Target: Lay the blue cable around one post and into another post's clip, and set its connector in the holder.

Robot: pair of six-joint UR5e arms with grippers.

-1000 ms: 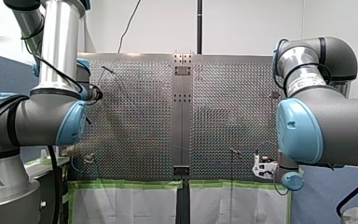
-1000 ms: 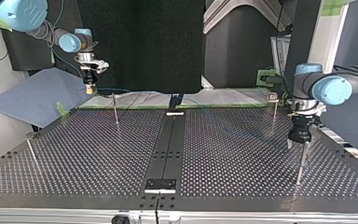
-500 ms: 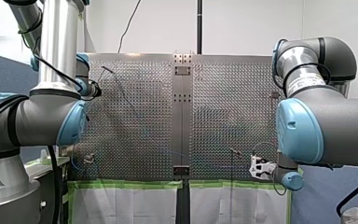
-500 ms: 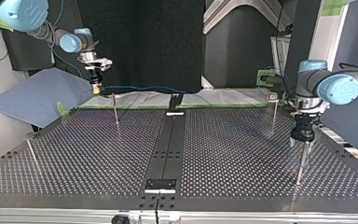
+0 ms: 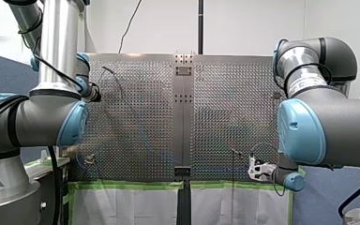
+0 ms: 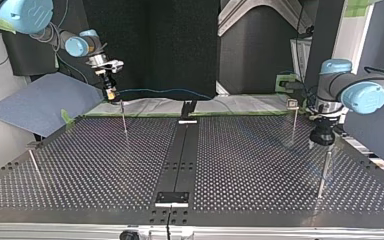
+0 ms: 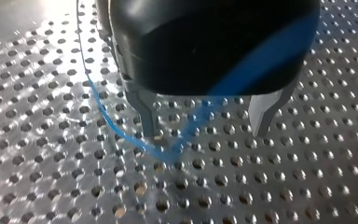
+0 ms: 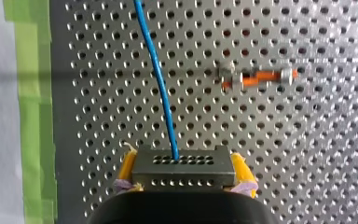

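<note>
In the right wrist view my right gripper is shut, its yellow pads clamping a dark perforated connector. The blue cable leaves the connector and runs ahead over the perforated table. In the top view this gripper hangs above the far left edge, beside a thin post, and the cable stretches rightward past the black holder. My left gripper is open, its metal fingers straddling a loop of blue cable on the table. It hovers over a post.
A post with an orange clip lies ahead of my right gripper. Other posts stand at the top view's far right and near left. A black centre rail ends in a plate. Green tape marks the edge.
My right gripper has carried the connector rightward in the top view, toward the nearby post, the cable hanging slack. My left gripper has lifted slightly away from the post under it.
</note>
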